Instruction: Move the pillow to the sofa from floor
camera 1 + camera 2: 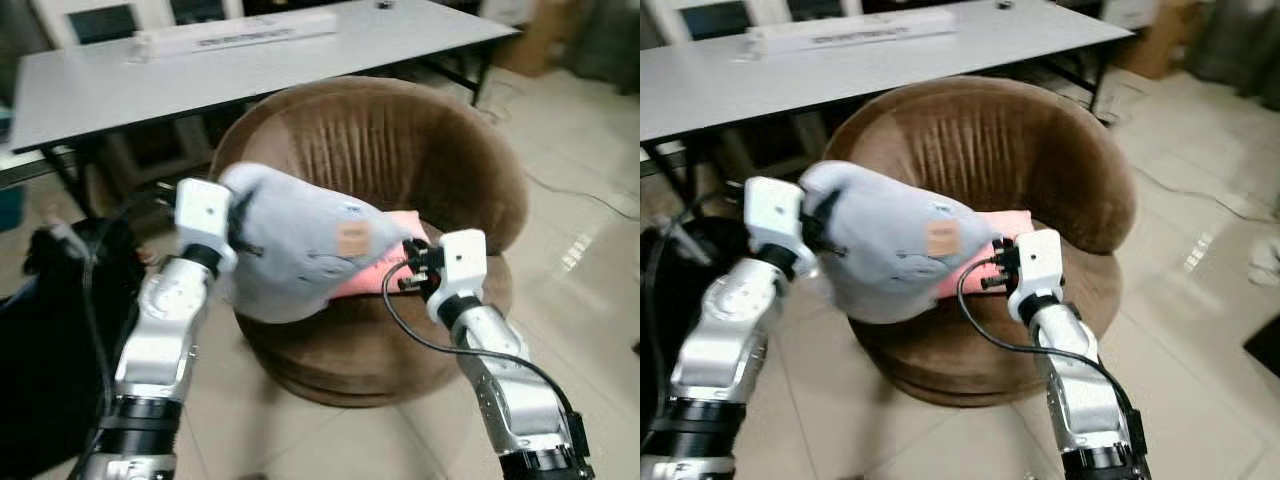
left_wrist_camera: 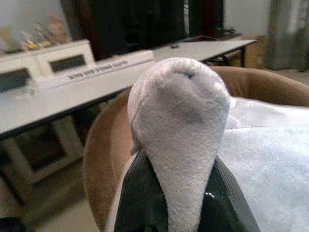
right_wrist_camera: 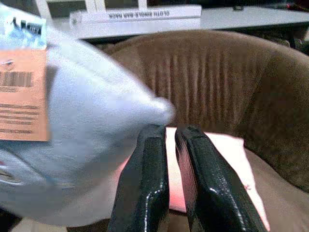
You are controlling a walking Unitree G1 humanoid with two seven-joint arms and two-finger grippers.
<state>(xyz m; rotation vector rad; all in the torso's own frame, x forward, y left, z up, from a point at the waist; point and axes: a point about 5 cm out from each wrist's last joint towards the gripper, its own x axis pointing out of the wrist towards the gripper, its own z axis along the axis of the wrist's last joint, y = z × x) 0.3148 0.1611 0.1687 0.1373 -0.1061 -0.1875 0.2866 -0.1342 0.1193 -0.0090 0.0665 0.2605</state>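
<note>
Carry step: the left gripper [image 2: 181,203], jaws clenched on one corner, holds the grey pillow [image 1: 300,255] over the front edge of the brown sofa [image 1: 400,150], above a pink cushion [image 3: 212,164]. The right gripper [image 3: 169,159], jaws apparently closed and empty, sits beside it. Next, lower and release onto the seat.

Both head views look forward and down, sharing the brown sofa [image 1: 380,160] and white table [image 1: 890,55]. Each wrist camera sits close behind its fingers, facing that sofa.
</note>
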